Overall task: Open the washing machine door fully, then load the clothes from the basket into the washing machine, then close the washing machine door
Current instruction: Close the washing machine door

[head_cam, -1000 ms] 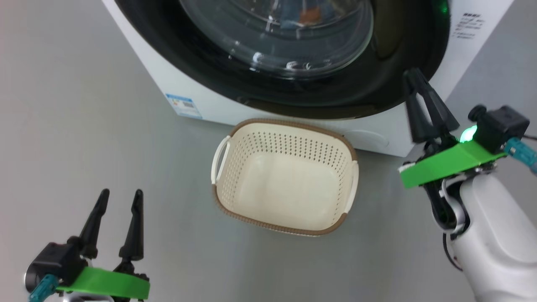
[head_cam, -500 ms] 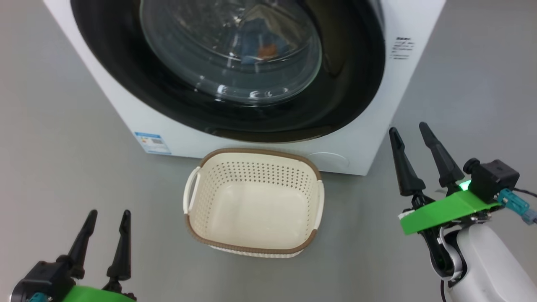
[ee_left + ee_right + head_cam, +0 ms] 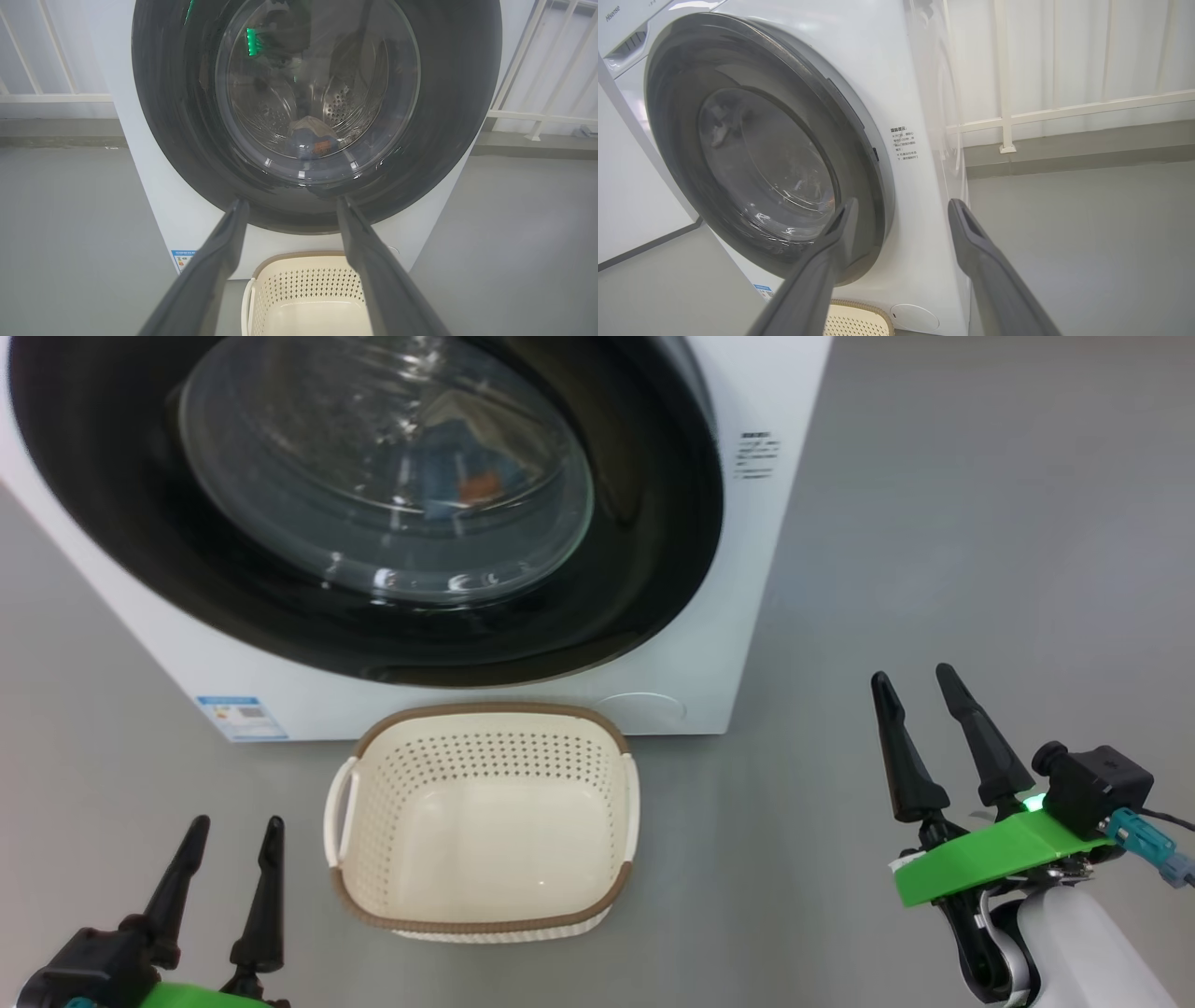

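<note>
Head view: washing machine door (image 3: pixel 383 495) is closed behind the basket (image 3: pixel 481 709). Left gripper (image 3: pixel 236 822) and right gripper (image 3: pixel 911 672) flank the basket, jaws spread, empty.

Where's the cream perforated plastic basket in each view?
Head view: cream perforated plastic basket lower centre, on the floor before the white washing machine.
Left wrist view: basket bottom centre, framed by the open left tool.
Right wrist view: basket sliver at the bottom edge.
Shared landmark: blue label sticker on the machine's lower front.
</note>
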Robot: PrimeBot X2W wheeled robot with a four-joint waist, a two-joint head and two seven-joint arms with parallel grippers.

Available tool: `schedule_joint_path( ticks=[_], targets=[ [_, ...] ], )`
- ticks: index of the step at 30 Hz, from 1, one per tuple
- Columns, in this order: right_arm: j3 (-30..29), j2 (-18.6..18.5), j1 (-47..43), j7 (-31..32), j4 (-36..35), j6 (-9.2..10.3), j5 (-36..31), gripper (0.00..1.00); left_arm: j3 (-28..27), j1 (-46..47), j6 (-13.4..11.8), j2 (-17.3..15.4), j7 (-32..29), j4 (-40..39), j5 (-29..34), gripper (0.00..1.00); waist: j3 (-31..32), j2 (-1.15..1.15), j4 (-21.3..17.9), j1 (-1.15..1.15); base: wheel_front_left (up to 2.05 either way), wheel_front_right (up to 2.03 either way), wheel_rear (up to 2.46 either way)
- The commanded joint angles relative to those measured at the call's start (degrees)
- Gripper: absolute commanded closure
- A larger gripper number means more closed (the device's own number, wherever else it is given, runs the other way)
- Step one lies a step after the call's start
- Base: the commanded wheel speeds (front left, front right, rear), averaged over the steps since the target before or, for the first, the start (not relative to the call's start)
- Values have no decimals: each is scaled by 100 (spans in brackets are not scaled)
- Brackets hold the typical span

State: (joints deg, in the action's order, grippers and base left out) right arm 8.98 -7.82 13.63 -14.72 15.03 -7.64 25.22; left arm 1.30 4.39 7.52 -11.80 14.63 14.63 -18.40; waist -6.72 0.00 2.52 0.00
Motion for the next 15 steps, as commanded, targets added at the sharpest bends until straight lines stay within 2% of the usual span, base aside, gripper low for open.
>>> schedule_joint_path(
  ticks=[1,15],
  targets=[
    [76,-10,-35,-28,-168,15,-38,0,-214,44,-3,-173,37,-134,51,0,72,0,-235,0,0,0,0],
    [-86,3,-386,-28,-256,15,-49,0,-256,-62,-3,-238,37,-124,27,0,167,0,-704,0,0,0,0]
  ],
)
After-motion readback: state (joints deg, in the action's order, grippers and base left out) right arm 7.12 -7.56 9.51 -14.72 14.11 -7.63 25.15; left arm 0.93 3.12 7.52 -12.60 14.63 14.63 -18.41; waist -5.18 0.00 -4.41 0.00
